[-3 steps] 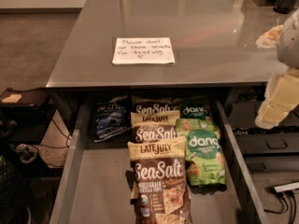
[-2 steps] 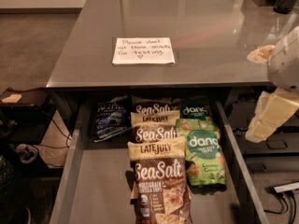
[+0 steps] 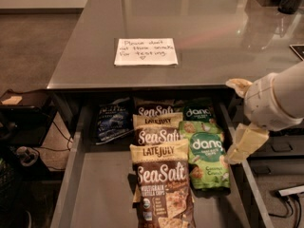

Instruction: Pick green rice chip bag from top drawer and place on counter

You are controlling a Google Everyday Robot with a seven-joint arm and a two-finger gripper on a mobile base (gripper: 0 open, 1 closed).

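I see gripper [image 3: 233, 121] at right wall of top drawer [image 3: 104, 184], jaws spread, empty; green rice chip bag [image 3: 208, 160] just left, apart.

High camera looks down across top drawer [image 3: 95, 194] and counter [image 3: 199, 18]; gripper [image 3: 233, 120] at right.

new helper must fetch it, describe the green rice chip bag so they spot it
Look in the top drawer under the counter, by the claw at its right wall. The green rice chip bag is light green with white "dang", paler than the dark bag behind.
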